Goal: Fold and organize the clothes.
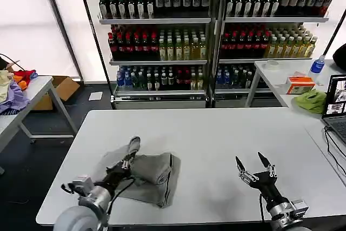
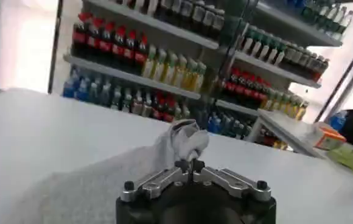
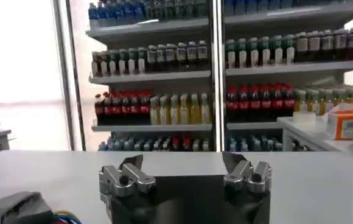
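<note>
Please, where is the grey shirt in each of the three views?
Head view: the grey shirt lies on the white table, left of centre, the left gripper shut on a raised fold.
Left wrist view: the shirt rises from the gripper.
Right wrist view: shirt in lower corner.
Shared landmark: bottle shelves.

Your shirt [image 1: 154,172] is a plain light grey, and it lies on a white table [image 1: 216,133]; from the right wrist camera you can also make out a little patch of multicoloured print, blue, yellow and red, at its edge. Your left gripper [image 1: 125,164] and right gripper [image 1: 253,164] are black with silvery metal links. Behind the table, the shelves [image 1: 162,20] carry rows of bottles in dark, red, yellow-green and blue.
</note>
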`<state>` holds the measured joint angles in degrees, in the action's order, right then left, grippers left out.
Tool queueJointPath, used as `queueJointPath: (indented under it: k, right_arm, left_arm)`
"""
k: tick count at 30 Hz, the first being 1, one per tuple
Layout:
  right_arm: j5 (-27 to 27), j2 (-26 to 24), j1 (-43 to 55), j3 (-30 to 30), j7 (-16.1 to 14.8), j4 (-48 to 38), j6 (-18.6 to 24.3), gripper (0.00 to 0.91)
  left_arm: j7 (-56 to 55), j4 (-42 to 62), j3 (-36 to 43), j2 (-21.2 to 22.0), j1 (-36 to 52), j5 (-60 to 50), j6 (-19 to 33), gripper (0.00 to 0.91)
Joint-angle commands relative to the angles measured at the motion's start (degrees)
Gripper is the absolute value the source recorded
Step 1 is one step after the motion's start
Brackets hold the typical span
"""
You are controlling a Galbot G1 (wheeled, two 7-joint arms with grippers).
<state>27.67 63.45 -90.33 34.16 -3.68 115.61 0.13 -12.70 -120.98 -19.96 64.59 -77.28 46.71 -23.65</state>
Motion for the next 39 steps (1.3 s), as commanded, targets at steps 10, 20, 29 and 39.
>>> queueJointPath:
  k: [10, 20, 29, 39]
  right_arm:
    - [-0.5, 0.8, 0.2, -1.0, 0.0, -0.8, 0.1, 0.907]
    - [-0.1, -0.1, 1.3, -0.3, 0.1, -1.2, -0.3, 0.907]
    - [0.0, 0.1, 1.9, -0.2, 0.4, -1.2, -0.4, 0.907]
    - [-2.1, 1.0, 1.1, -1.8, 0.3, -1.2, -0.1, 0.907]
  left_arm:
    - [-3.0, 7.1, 13.5, 8.1, 3.1, -3.2, 0.0, 0.494]
    - [-1.6, 0.6, 9.9, 5.5, -0.6, -3.5, -1.4, 0.907]
    - [0.4, -11.1, -6.3, 0.1, -7.4, -4.1, -4.5, 0.907]
    - [-5.5, 3.0, -10.9, -2.6, -2.5, -6.8, -8.7, 0.907]
